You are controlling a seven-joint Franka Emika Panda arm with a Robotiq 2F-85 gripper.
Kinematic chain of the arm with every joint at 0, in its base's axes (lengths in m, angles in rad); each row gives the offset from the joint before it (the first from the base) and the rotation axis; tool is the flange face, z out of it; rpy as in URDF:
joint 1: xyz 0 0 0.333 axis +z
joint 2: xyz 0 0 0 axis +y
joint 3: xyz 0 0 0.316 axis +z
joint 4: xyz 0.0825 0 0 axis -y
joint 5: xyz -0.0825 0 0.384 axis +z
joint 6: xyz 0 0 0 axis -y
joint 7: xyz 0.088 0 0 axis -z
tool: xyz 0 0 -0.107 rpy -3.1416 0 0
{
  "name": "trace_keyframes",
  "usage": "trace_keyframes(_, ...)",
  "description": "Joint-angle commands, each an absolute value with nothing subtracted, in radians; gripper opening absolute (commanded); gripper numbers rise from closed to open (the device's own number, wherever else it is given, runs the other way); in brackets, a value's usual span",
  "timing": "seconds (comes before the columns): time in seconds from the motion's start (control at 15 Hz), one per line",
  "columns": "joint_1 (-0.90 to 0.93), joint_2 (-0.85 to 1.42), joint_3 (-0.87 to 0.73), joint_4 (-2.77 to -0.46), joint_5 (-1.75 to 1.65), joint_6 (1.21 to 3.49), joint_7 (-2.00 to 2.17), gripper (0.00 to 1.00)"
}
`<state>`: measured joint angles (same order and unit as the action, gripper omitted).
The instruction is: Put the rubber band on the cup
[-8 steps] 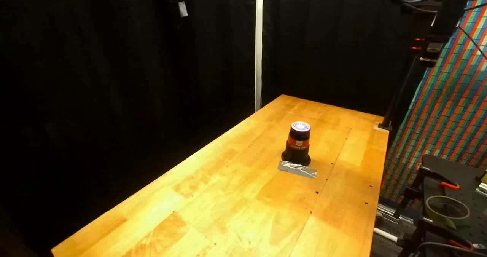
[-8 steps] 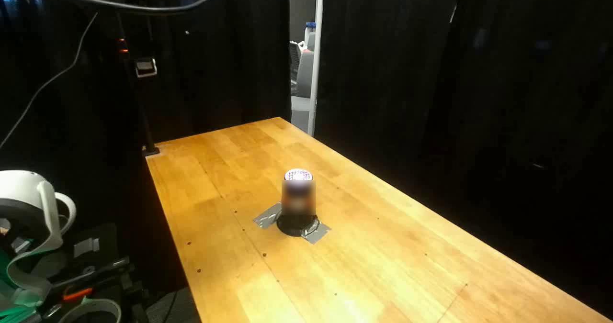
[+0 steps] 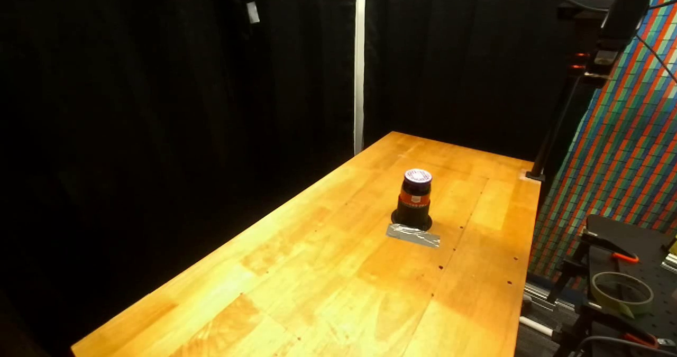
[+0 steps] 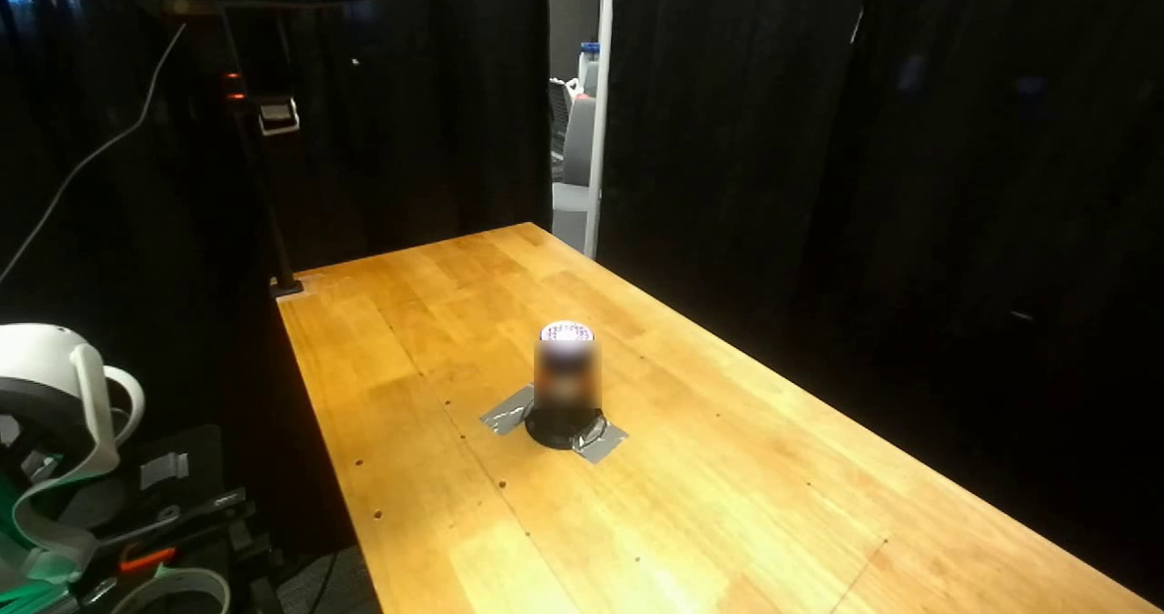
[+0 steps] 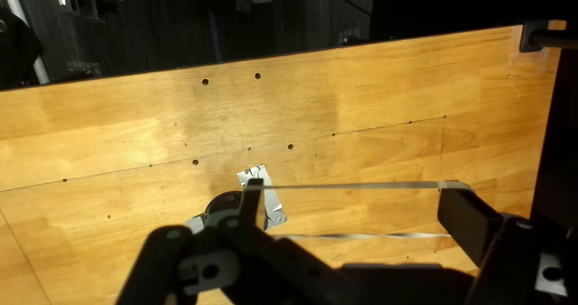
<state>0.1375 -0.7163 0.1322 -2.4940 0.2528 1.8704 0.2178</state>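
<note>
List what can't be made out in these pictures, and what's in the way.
Cup, in an exterior view: middle smeared by a blur patch.
Cup, in the wrist view: mostly hidden behind the claw.
Rubber band, in the wrist view: loop partly hidden by the claw.
Orange label, in an exterior view: its lettering too small to read.
Tape roll, in an exterior view: cut off by the bottom edge.

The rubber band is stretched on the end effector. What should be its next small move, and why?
Probably shift the end effector toward the wrist view's left edge before lowering: the rubber band spans its open fingers, but in that view the cup shows partly hidden behind one finger, not under the middle of the loop.
</note>
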Motion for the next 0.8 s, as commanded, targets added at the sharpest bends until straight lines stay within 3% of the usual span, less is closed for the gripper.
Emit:
trace_keyframes(0.0,0.126,-0.717,0.14,-2.491,0.258,1.866,0.212,1.0)
trace_keyframes(0.4,0.128,-0.698,0.141,-2.476,0.258,1.864,0.207,1.0)
trace_keyframes(0.73,0.137,-0.429,0.248,-2.265,0.203,1.935,0.236,1.0)
